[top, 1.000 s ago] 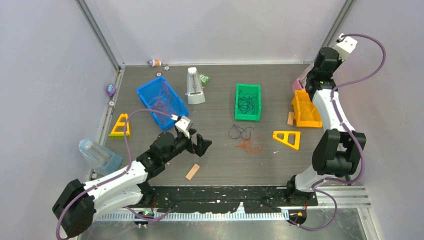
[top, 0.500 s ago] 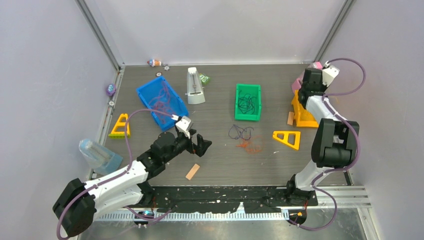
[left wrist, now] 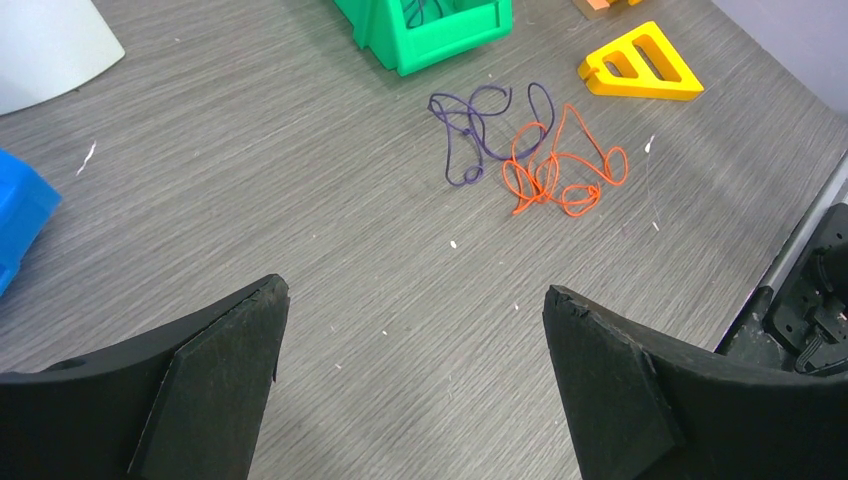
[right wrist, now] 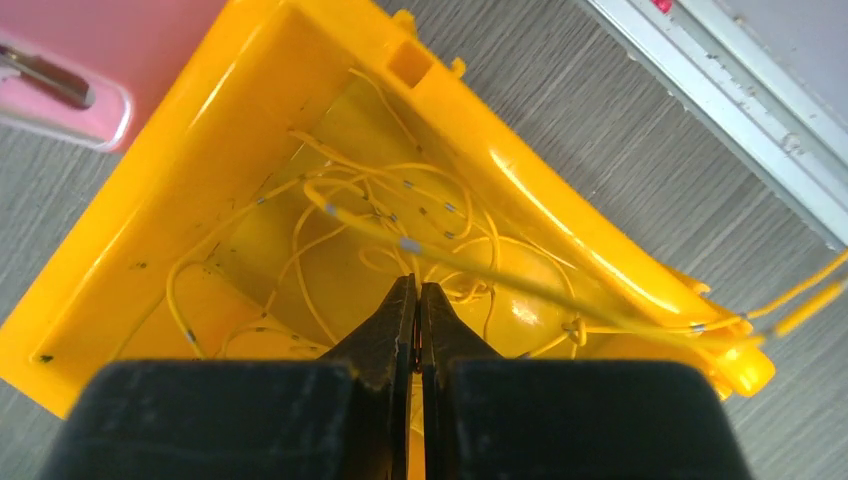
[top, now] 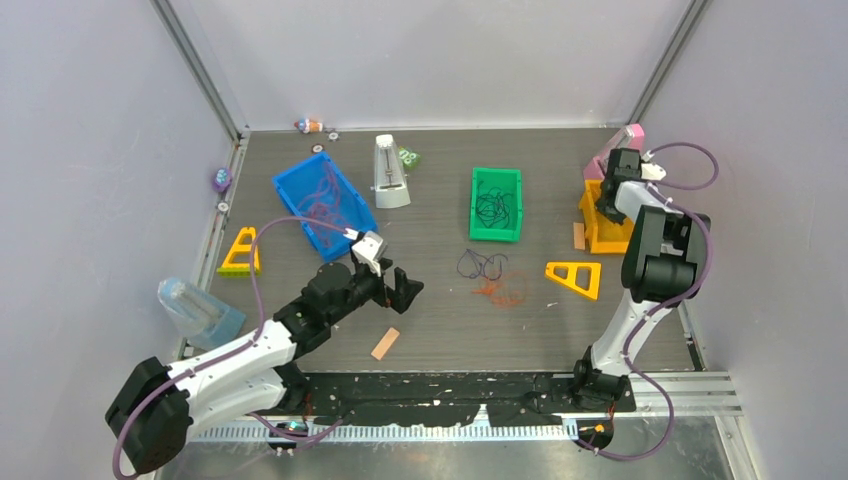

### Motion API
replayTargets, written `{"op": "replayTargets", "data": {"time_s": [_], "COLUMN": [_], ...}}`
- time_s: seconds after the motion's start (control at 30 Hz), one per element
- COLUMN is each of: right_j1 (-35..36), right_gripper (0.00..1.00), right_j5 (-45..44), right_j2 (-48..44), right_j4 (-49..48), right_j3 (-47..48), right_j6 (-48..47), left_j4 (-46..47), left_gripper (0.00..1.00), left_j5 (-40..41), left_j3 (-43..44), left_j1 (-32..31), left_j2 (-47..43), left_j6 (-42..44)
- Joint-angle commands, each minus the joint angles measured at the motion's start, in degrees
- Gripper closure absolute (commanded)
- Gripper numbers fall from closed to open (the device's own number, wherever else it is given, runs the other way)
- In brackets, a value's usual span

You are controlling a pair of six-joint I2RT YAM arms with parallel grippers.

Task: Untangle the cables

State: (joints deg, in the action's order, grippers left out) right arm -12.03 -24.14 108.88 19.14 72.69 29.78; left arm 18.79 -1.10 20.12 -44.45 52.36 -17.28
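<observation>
Your right jaws, pressed shut, hang over yellow cables (right wrist: pixel 380 200) in the yellow bin (right wrist: pixel 130 250) while your left jaws gape wide above the table (left wrist: pixel 250 200), where the crossed purple cable (left wrist: pixel 480 130) and orange cable (left wrist: pixel 560 172) likely await a careful single-strand pinch.

Glossy plastic bin (right wrist: pixel 520 190), smooth thin cables (right wrist: pixel 410 245), matt grained table (left wrist: pixel 300 200)

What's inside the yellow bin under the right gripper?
The yellow bin holds thin yellow cables, loosely tangled; a strand trails over its rim. The shut right gripper covers the near floor, so what lies beneath is hidden.
</observation>
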Motion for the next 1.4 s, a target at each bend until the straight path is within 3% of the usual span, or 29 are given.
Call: {"op": "replayTargets", "data": {"time_s": [0.0, 0.13, 0.2, 0.23, 0.3, 0.5, 0.63, 0.77, 0.9, 1.0, 1.17, 1.37], "right_j1": [-2.01, -3.56, -3.62, -3.62, -3.65, -3.32, -2.41, -2.36, -2.69, -4.53, -8.58, -8.71], "right_gripper": [0.95, 0.93, 0.74, 0.6, 0.5, 0.45, 0.34, 0.31, 0.06, 0.03, 0.17, 0.18], "right_j5": [6.79, 8.92, 6.89, 6.02, 4.06, 1.27, 1.23, 1.1, -3.38, -4.72, -4.55, -6.37], "right_j2": [-0.22, 0.86, -0.6, -1.3, -3.9, -10.74, -14.43, -16.67, -19.86, -22.7, -26.11, -27.23], "right_j4": [0.72, 2.63, 3.95, 4.32, 4.88, 6.05, 7.44, 9.16, 11.08, 11.42, 9.09, 6.88], "right_j3": [2.51, 3.76, 3.85, 3.36, 2.69, 2.4, 3.4, 4.45, 4.45, 2.13, -4.76, -10.98], "right_j6": [5.78, 6.49, 6.18, 6.06, 5.99, 3.62, 2.54, 2.13, 0.92, 1.36, 3.23, -1.93], "left_j4": [0.42, 0.3, 0.22, 0.28, 0.43, 0.6, 0.55, 0.2, -0.2, -0.37, -0.55, -1.5], "left_gripper": [0.01, 0.01, 0.01, 0.01, 0.01, 0.01, 0.01, 0.0, 0.01, 0.0, 0.0, 0.0], "left_j5": [-0.49, -1.0, -0.85, -0.83, -1.09, -1.57, -1.63, -1.37, -1.27, -1.14, -0.94, -1.25], "left_j3": [3.25, 3.51, 3.51, 3.52, 3.48, 3.74, 3.8, 3.96, 3.98, 3.87, 3.94, 4.0], "left_j1": [0.15, 0.15, 0.15, 0.15, 0.15, 0.15, 0.15, 0.15, 0.15, 0.15, 0.15, 0.15], "left_j2": [0.53, 0.68, 0.61, 0.56, 0.69, 1.25, 1.26, 1.09, 0.54, -0.12, -0.38, -1.88], "left_j6": [1.29, 1.2, 1.2, 1.24, 1.08, 0.95, 0.91, 1.12, 1.19, 1.24, 1.28, 1.46]}}
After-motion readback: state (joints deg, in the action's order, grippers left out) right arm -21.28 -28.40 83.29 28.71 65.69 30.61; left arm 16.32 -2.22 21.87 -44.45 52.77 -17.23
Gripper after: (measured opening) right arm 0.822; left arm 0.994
